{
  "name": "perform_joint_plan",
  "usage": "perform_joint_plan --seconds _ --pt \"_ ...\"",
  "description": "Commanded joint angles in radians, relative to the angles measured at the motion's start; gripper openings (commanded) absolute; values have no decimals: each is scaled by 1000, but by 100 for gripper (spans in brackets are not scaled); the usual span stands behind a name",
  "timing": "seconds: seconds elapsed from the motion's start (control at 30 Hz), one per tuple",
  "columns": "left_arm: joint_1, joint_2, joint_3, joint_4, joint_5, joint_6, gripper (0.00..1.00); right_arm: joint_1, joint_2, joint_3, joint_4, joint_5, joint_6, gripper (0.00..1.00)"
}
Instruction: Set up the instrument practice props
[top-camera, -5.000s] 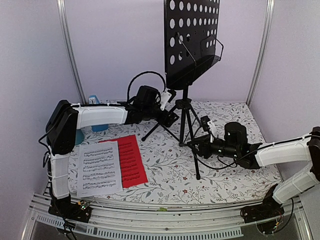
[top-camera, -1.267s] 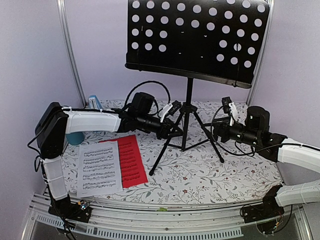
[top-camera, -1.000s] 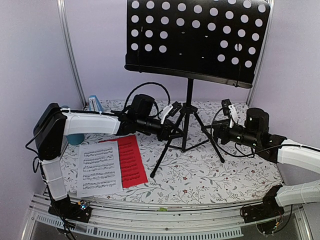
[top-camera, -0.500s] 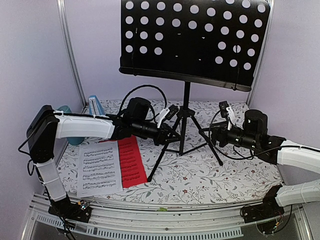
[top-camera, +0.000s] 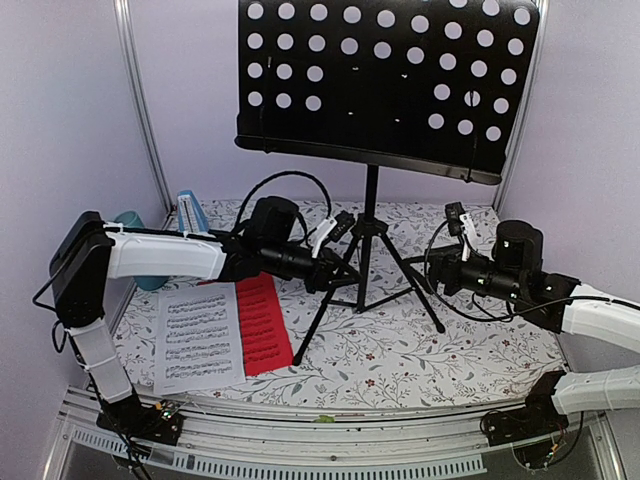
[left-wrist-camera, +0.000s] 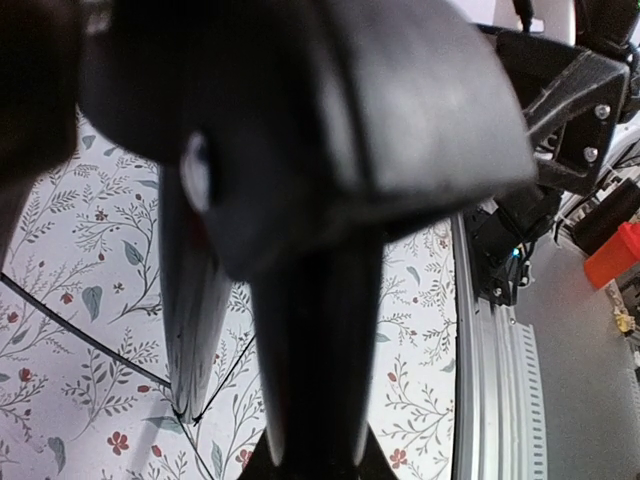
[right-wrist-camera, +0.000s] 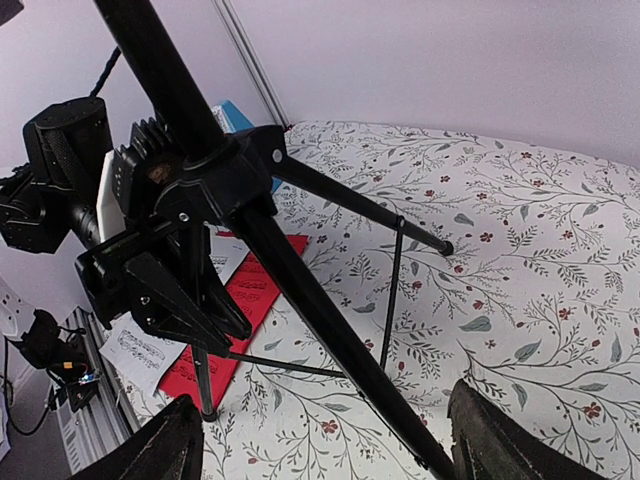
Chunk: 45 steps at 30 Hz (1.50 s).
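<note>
A black music stand (top-camera: 380, 150), red sheet (top-camera: 262, 322), white sheet (top-camera: 198, 337) and blue metronome (top-camera: 190, 212) share a floral tablecloth (top-camera: 400, 350).

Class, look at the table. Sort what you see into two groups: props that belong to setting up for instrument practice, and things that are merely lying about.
Belongs to the job:
- black music stand
- white sheet of music
- red sheet of music
- blue metronome

Just lying about:
- teal cup
- floral table cover

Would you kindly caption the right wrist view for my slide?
Open right tool facing the black tripod music stand, whose leg the left tool clamps.
</note>
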Motion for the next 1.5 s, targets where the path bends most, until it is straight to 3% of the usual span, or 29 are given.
perform_joint_plan --seconds 0.0,0.57,0.6,0.63,0.67,0.8,0.9,1.0,1.07,1.1,1.3,1.47 --pt "-23 -32 -31 -48 19 -70 0 7 -29 -27 -24 -16 13 86" --pt "-37 -72 -105 -75 1 -73 0 17 7 -3 -4 -16 21 86" --pt "-39 -84 -119 -79 -22 -72 2 18 10 0 -7 -12 27 86" --pt "-38 -96 -132 -78 -36 -74 17 18 14 1 -10 -4 33 86" --pt "-39 -106 -145 -76 -42 -75 25 18 16 1 -11 3 39 86" --pt "-41 -150 -177 -59 -60 -92 46 18 21 15 -35 9 73 86" --pt "-41 -187 -193 -49 -75 -111 60 19 2 22 -51 8 108 86" --pt "-44 -231 -214 -23 -100 -149 63 19 -40 8 -64 16 142 90" --pt "-46 -268 -242 -9 -150 -188 65 19 -81 -14 -69 29 156 93" --pt "-47 -293 -263 -2 -168 -208 66 19 -104 -19 -86 32 164 99" --pt "-57 -498 -414 -69 -493 -436 70 17 -235 -32 -175 37 194 99" --pt "-51 -600 -375 -452 -810 -607 71 13 -278 -83 -127 -77 224 99"
